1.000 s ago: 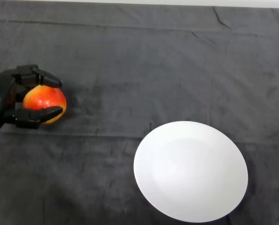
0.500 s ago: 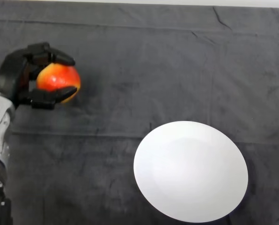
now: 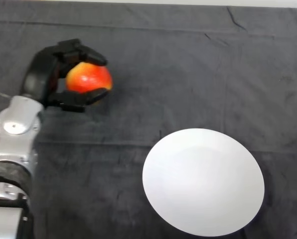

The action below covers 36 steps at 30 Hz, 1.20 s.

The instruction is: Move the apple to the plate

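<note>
One apple [image 3: 88,77] in hand [image 3: 44,79], plate [image 3: 203,181] apart.

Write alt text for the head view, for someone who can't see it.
A robot's black left hand grips a red and yellow apple at the upper left of a table draped in dark cloth, its silver-grey arm entering from the lower left. A white plate with nothing on it lies at the lower right, well apart from the apple.

This looks like a test bench in a lab rather than a home: the desk [image 3: 188,74] lies wholly under a creased dark cloth, and a silver-grey robot arm [image 3: 14,144] reaches in over it. Nothing more of the room shows.
</note>
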Each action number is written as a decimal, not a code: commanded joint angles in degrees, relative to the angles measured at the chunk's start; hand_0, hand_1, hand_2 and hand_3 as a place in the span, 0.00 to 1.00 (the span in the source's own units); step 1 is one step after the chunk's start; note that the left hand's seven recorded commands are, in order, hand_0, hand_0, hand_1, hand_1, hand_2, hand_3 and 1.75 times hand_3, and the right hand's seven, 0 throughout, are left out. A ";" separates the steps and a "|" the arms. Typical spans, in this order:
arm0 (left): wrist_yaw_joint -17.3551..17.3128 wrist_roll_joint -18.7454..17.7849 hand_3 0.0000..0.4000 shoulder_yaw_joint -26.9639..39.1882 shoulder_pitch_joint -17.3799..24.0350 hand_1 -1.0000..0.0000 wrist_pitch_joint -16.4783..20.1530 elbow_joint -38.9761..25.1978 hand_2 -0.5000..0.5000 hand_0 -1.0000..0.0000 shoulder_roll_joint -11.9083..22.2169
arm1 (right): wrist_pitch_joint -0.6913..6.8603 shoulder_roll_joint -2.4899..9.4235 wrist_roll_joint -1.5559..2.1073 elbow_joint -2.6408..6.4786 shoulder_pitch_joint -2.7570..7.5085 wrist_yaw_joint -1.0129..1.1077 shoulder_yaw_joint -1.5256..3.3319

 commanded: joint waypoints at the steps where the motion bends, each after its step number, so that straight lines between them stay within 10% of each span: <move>1: -0.07 0.61 1.00 -2.11 1.45 0.00 1.03 -3.70 0.50 0.00 0.04 | 0.66 -0.04 0.42 0.18 1.85 0.18 -0.44; 24: 2.42 -6.39 1.00 -22.52 14.45 0.00 14.81 -28.56 0.50 0.00 1.59 | 1.14 -0.09 0.57 -1.05 2.49 0.33 -0.59; 36: 3.73 -9.62 1.00 -30.81 15.34 0.00 18.23 -29.57 0.50 0.00 2.50 | 1.40 -0.11 0.63 -1.60 2.75 0.42 -0.68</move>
